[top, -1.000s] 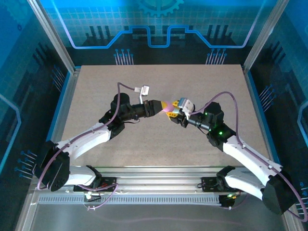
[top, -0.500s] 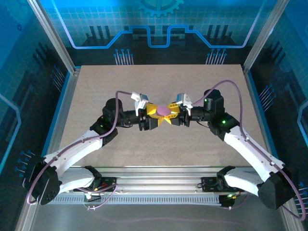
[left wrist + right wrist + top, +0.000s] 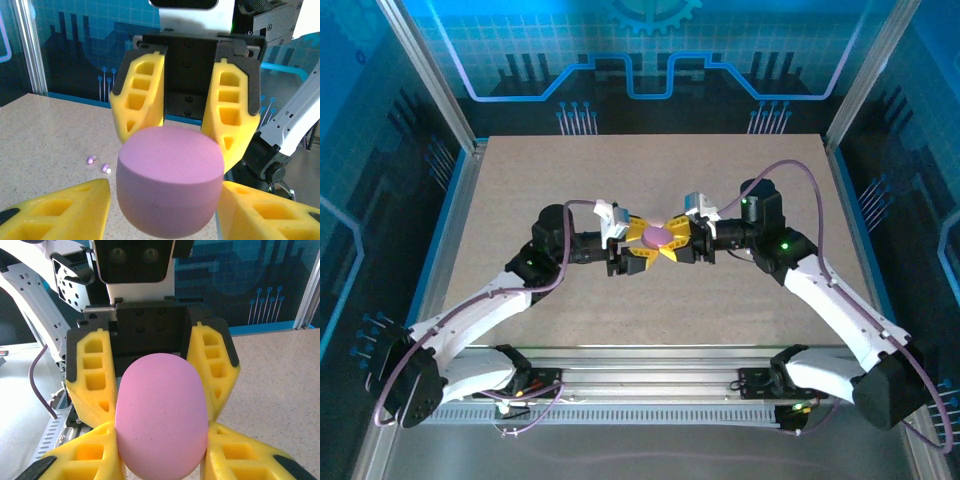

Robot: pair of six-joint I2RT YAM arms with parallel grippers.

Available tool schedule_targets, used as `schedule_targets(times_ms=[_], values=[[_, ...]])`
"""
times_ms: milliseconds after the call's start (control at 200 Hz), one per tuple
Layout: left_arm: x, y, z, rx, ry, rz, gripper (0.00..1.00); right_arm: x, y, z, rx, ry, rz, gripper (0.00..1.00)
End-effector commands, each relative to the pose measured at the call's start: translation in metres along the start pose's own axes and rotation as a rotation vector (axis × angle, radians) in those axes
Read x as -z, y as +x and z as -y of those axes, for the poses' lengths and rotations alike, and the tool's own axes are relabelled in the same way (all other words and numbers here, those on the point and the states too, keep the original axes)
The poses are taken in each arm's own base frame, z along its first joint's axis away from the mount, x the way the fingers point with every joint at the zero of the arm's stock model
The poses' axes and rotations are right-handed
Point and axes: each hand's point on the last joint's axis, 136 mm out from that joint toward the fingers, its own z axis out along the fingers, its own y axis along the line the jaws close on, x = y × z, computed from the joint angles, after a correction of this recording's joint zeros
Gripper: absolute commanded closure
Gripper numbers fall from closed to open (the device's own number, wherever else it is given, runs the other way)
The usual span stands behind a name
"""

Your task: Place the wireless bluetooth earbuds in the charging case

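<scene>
1. The table (image 3: 520,190): a speckled beige top. Both arms meet over its middle.
2. The right gripper (image 3: 161,429): its yellow jaws are clamped on the charging case (image 3: 660,233), one on each flank.
3. The left gripper (image 3: 165,187): its jaws stand either side of the same case. Whether they press it cannot be told.
4. The charging case: rounded and pink-mauve, held between the two grippers.
5. The earbuds (image 3: 90,160): two tiny pinkish specks lying close together on the table, apart from the case.

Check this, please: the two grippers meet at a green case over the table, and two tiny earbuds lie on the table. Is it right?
The case is pink, not green, as the right wrist view shows. The left gripper and right gripper do meet at it, and two tiny earbuds lie on the table.
</scene>
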Motion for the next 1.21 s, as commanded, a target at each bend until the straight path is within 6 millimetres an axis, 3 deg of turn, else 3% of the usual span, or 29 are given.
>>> schedule_targets(times_ms=[0,360,1201], values=[[0.003,-0.012,0.011,-0.059,0.039,0.033,0.41,0.004,-0.008,0.003,0.032,0.015,0.008,0.68],[0.001,-0.012,0.012,-0.019,0.064,0.029,0.49,0.004,-0.005,0.004,0.036,0.025,0.01,0.67],[-0.002,-0.019,0.014,-0.016,0.08,0.047,0.49,-0.005,0.003,0.0,0.048,0.008,-0.016,0.66]])
